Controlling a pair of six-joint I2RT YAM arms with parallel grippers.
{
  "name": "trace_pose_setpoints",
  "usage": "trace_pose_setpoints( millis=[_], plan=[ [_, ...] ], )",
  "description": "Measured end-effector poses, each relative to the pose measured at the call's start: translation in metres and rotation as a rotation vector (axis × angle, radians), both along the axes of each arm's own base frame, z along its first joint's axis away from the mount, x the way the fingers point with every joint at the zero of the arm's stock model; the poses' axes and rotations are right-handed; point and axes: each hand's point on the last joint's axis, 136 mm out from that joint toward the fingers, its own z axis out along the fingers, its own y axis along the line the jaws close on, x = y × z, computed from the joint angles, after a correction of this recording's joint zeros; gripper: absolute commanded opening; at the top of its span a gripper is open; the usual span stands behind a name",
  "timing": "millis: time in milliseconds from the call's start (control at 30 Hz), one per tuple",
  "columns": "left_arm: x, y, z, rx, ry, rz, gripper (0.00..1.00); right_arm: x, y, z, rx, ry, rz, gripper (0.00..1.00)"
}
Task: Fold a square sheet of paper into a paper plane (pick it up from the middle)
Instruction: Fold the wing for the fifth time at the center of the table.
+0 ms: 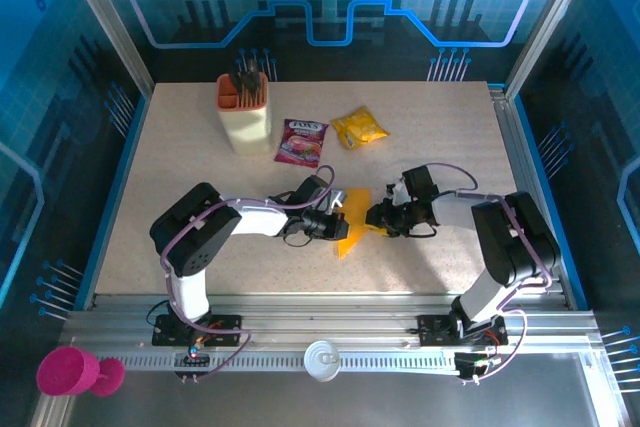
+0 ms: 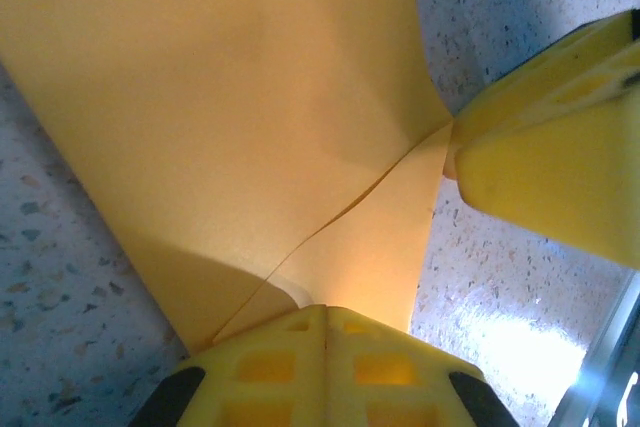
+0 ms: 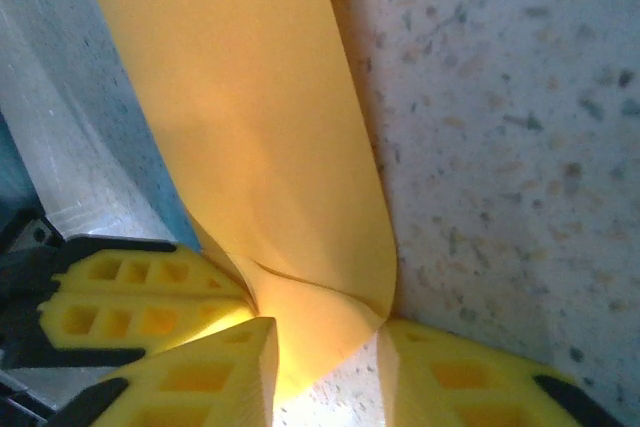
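Note:
The square sheet of paper (image 1: 350, 232) is orange-yellow and folded narrower, with overlapping layers and a crease (image 2: 250, 127) (image 3: 260, 117). It lies on the table's middle, tapering toward the near edge; I cannot tell whether it has the paper plane's dart shape. My left gripper (image 1: 337, 219) (image 2: 325, 332) is shut on the paper's edge from the left. My right gripper (image 1: 378, 217) (image 3: 325, 372) comes in from the right, jaws apart around a fold of the paper, with bare table showing between them. Its right finger (image 3: 470, 377) touches the paper's edge. The two grippers nearly meet.
A beige holder (image 1: 245, 112) with dark utensils stands at the back left. A purple printed packet (image 1: 302, 140) and a crinkled yellow snack packet (image 1: 360, 128) lie behind the grippers. A pink cup (image 1: 65, 372) and a white disc (image 1: 322, 357) sit by the front rail.

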Motion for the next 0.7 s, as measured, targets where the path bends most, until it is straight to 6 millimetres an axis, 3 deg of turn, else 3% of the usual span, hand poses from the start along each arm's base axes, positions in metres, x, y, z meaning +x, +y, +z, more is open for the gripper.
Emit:
trace_pose_setpoints(
  millis=[133, 233, 433, 567, 700],
  plan=[
    [-0.001, 0.001, 0.000, -0.002, 0.001, 0.001, 0.03, 0.002, 0.005, -0.003, 0.009, -0.008, 0.013, 0.11],
    [0.000, 0.003, 0.001, -0.004, 0.002, 0.005, 0.11, 0.003, 0.007, -0.003, 0.014, -0.013, 0.013, 0.02],
    [0.004, 0.015, 0.021, -0.012, -0.049, 0.033, 0.44, 0.002, 0.007, -0.002, 0.011, -0.010, 0.007, 0.00],
    [0.008, 0.017, 0.053, -0.012, -0.151, 0.047, 0.48, 0.001, 0.008, 0.005, 0.000, -0.027, 0.001, 0.00],
    [-0.006, 0.008, 0.064, 0.038, -0.241, 0.005, 0.49, -0.001, 0.010, 0.012, -0.015, -0.044, -0.003, 0.00]
  ],
)
